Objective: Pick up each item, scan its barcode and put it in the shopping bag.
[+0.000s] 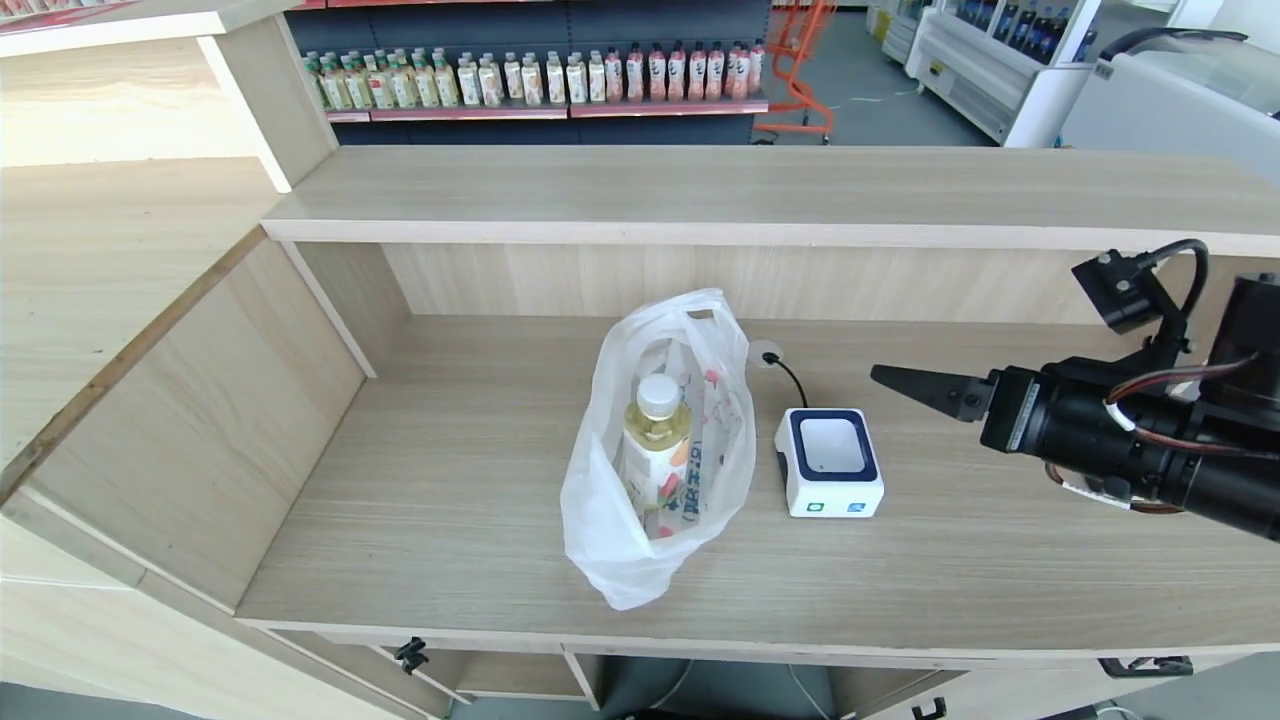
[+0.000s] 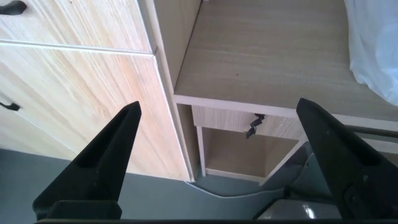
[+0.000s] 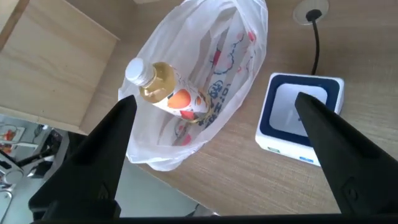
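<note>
Head view: filmy shopping bag (image 1: 610,530) (apparently plastic) holds cylindrical bottle (image 1: 657,440).

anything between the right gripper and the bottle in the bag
Yes: the scanner sits on the counter between the right gripper and the shopping bag, and the bag's plastic wall wraps the bottle.

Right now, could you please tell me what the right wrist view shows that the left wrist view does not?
Right wrist view, not the left: the bottle inside the bag, the scanner beside it and its cable. Left wrist view, not the right: a black handle below the counter edge and the cupboard front. Both: the bag and the counter.
</note>
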{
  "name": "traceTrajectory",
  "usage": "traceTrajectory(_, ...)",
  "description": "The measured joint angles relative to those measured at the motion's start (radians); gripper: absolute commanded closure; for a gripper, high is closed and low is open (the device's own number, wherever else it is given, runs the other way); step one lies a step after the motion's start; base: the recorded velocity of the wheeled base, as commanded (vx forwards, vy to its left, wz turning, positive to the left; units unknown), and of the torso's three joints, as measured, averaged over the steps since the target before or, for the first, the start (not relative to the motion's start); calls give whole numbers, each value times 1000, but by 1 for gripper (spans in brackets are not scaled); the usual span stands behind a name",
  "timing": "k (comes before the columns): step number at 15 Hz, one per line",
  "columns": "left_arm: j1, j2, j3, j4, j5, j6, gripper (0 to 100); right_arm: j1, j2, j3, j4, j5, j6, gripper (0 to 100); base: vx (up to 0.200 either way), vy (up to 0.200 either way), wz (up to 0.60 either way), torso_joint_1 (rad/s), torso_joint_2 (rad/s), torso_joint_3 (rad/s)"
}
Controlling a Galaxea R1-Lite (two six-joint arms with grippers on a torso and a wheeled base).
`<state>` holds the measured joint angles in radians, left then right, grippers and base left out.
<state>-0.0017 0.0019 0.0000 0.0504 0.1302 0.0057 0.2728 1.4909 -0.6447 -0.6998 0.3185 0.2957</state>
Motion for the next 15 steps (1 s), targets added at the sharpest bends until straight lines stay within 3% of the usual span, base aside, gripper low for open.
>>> traceTrajectory(4,-1,0,0,0,0,-3,0,-20,-18,2,30,-1,0,0,0,-200,0,1,-1,6)
traceTrajectory(11,0,0,0,0,0,-2,0,-146,-20,-2,127,-69,-9,0,0,-200,0,2,1,1)
traceTrajectory(15,0,4,0,0,0,-2,0,-171,-16,-3,130,-69,-89,0,0,-200,0,1,2,2)
